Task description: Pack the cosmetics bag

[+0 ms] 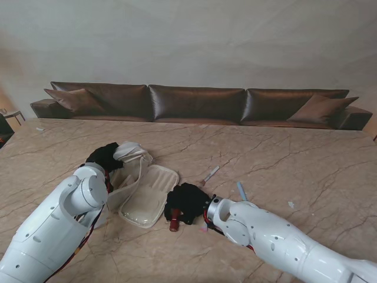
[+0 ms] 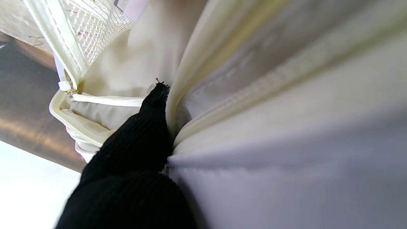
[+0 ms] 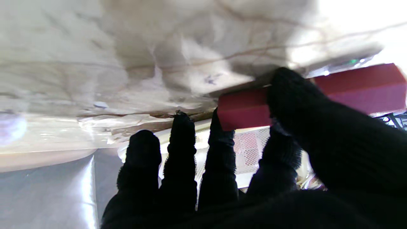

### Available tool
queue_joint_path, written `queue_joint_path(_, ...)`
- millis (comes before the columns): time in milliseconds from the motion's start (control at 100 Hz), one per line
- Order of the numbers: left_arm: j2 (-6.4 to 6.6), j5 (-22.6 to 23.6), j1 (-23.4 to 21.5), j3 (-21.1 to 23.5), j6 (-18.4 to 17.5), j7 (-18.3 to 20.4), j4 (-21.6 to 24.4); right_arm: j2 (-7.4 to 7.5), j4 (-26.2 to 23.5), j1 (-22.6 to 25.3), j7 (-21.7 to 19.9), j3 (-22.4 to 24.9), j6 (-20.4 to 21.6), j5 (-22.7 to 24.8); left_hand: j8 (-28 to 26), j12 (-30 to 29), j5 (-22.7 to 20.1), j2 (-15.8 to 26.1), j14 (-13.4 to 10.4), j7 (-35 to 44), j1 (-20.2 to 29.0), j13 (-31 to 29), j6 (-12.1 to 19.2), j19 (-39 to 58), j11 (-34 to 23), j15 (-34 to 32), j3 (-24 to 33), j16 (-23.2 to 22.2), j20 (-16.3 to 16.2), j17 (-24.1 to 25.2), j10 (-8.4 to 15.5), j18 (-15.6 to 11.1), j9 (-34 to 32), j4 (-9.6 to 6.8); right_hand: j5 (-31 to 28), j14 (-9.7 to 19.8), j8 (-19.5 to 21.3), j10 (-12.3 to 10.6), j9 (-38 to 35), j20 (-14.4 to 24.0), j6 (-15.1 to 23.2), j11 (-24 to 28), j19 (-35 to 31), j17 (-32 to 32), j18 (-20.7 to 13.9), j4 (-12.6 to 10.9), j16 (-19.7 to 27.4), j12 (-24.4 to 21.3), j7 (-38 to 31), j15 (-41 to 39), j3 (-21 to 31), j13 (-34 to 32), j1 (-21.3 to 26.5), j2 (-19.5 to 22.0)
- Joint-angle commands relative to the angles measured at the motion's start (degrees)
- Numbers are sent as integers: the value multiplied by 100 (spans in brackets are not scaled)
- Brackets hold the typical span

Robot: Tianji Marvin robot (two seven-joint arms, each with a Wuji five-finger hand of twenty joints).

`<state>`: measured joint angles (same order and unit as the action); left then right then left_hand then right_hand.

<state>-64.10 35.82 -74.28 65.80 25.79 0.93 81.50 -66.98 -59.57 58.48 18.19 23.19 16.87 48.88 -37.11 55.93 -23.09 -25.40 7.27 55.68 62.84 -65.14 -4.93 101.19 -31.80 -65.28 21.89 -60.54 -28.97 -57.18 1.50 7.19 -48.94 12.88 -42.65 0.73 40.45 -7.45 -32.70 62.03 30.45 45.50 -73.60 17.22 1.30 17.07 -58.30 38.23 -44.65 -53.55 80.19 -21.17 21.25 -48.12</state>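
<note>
So the cream cosmetics bag is laid wide open on the marble bench, toward the left side and nearer to me. Its far flap is pinched by the left hand, with a black-gloved finger pressed into the fabric fold by the zipper, so the bag is kept spread.

A dark red lipstick-like tube lies on the bench between the right hand's part-open fingers, just beside the bag's right edge. The mesh pocket is visible past the fingertips in the wrist view.

Best guess for doing this well: the tube should be carried over the open half and lowered flat, released only once it's inside the rim. 2 more small sticks are left farther out on the bench, so packing looks early.
</note>
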Motion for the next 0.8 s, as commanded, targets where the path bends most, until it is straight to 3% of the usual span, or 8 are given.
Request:
queue_joint_path(0,-43,-34,-31,5,-21,-11,48,93,-116,143,-29,43,-54,44,-95,83,-205,888,-53,532,1037,-370,764,1223,-145,-247,211,34,-144,-488,253,-420,-5,-321,-334,200,589,26,188,86,-391,-32,-73,-29,-129,-26,60,-6,-858,-9,-373,169,63,773)
queue_joint_path(290,-45,-70,-35,3,-66,-9,55,237,-940,561,-183,838,-312,267,-92,85,-208,884,-52,533,1036,-370,757,1223,-151,-248,209,33,-144,-488,243,-420,-12,-323,-289,183,615,41,148,77,-552,-25,-89,13,-125,23,105,-34,-822,-11,-497,134,118,908)
queue_joint_path(470,-51,-128,-97,24,-93,-11,154,235,-1258,558,-212,1068,-563,378,-90,80,-222,884,-46,536,1043,-388,740,1223,-153,-262,216,30,-144,-488,229,-420,-24,-329,-388,134,432,45,-34,64,-548,-32,-95,98,-61,50,131,-48,-763,-3,-603,-27,185,908)
queue_joint_path(640,-58,-215,-151,22,-55,25,310,105,-1141,151,-113,896,-741,327,-82,70,-223,878,-50,528,1041,-399,732,1221,-147,-268,216,31,-142,-489,223,-428,-32,-328,-499,113,280,63,-98,55,-479,-66,-90,140,-27,62,138,-50,-727,15,-663,-82,211,857)
queue_joint_path(790,-57,-275,-212,19,6,75,491,-126,-814,-273,130,588,-954,144,-77,67,-216,883,-53,520,1044,-415,721,1244,-140,-284,213,28,-150,-496,214,-453,-23,-330,-538,93,186,65,-149,49,-552,-50,-84,163,11,75,128,-22,-749,12,-667,-138,230,830)
